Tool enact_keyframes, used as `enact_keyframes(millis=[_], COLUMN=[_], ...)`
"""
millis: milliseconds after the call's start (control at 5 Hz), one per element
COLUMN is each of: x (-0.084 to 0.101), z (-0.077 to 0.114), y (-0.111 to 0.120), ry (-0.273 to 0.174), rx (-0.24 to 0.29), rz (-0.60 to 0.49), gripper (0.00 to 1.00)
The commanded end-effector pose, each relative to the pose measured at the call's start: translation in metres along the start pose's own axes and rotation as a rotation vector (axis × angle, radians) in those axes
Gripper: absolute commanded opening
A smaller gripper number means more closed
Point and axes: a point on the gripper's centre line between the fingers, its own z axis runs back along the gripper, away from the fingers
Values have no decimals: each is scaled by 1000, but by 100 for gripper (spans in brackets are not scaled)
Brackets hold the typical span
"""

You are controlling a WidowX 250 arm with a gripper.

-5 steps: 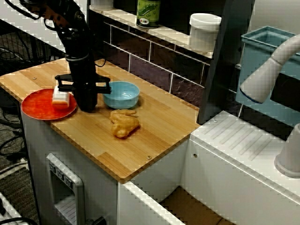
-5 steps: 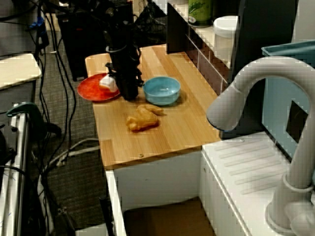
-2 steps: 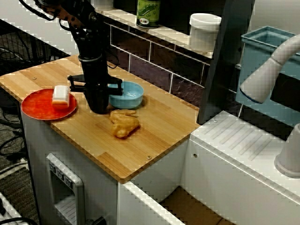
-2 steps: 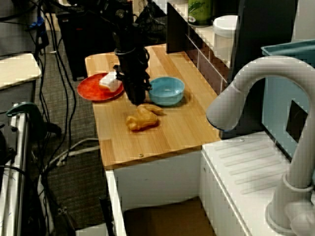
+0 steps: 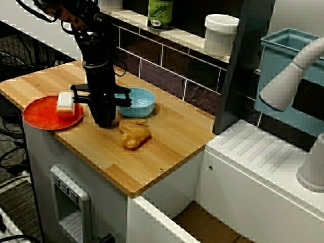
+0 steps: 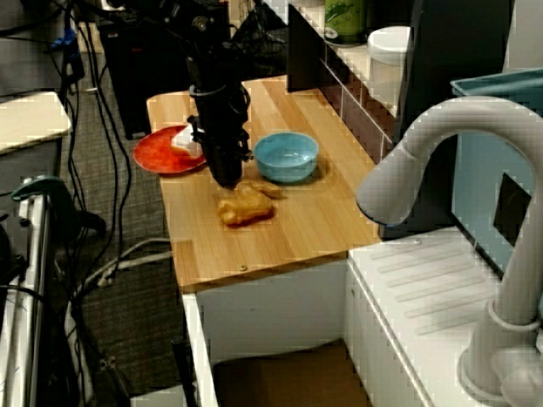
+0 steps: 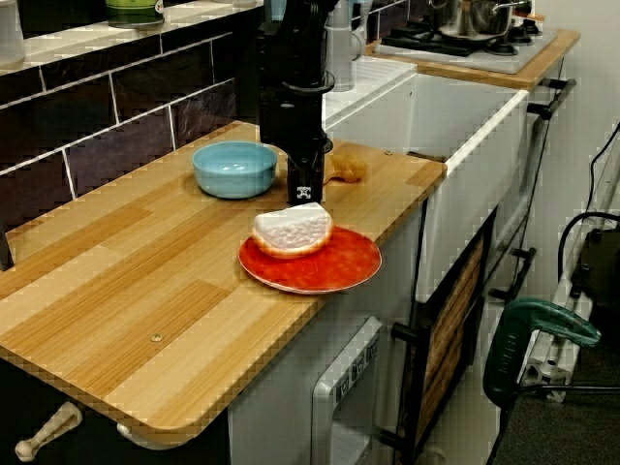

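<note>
My black gripper (image 5: 104, 120) points straight down, its tip close to the wooden counter (image 5: 167, 136). It stands between a red plate (image 5: 44, 117) and a blue bowl (image 5: 135, 101). A yellow-brown chicken piece (image 5: 134, 133) lies just right of the tip. A white slice of bread (image 5: 66, 102) rests on the plate. From the sink side the gripper (image 6: 226, 178) stands just behind the chicken piece (image 6: 246, 206). From the counter's end the gripper (image 7: 305, 194) stands just behind the bread (image 7: 293, 230). Nothing shows between its fingers, and their gap is hidden.
A green can (image 5: 160, 12) and a white jar (image 5: 220, 33) stand on the tiled back ledge. A dark post (image 5: 243, 66) closes the counter's right end. Beyond it are a white sink unit (image 5: 263, 162), a grey faucet (image 5: 291, 73) and a blue bin (image 5: 283, 50).
The gripper left the bread's side at the plate, swung right toward the bowl, then eased back a little left. The bowl seems nudged slightly right.
</note>
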Motion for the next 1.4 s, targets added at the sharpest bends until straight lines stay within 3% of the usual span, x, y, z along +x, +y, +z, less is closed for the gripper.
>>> enact_keyframes(millis=[0,400,600,1000,1200], x=[3,-10,-12,-16,-13], z=[7,-21,-26,-13,-2], y=[-19,-51,-58,-62,-50], ry=[16,81,130,141,134], rx=[-56,-45,-56,-68,-86], rz=[58,-6,-8,-37,-48], gripper=[0,0,0,0,0])
